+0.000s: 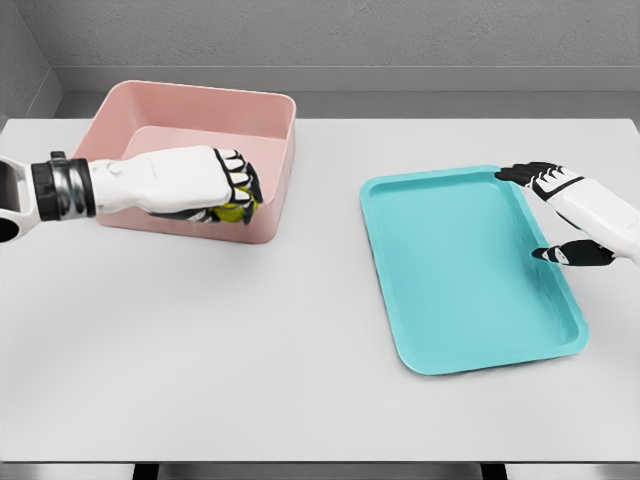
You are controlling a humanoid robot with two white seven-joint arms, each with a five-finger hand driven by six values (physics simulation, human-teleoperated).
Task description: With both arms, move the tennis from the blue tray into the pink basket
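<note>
Tennis ball [235,211] gripped in left hand [205,185], over pink basket [262,120] front wall, 10 o'clock on table [250,340]. Step: drop-off. Next, judged: shift inward, release. Right hand [560,215] fingers spread, empty, at blue tray [440,300] 3 o'clock edge.

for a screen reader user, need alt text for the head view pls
The left hand holds a yellow-green tennis ball over the pink basket. The right hand rests open at the right rim of the blue tray on a white table.
</note>
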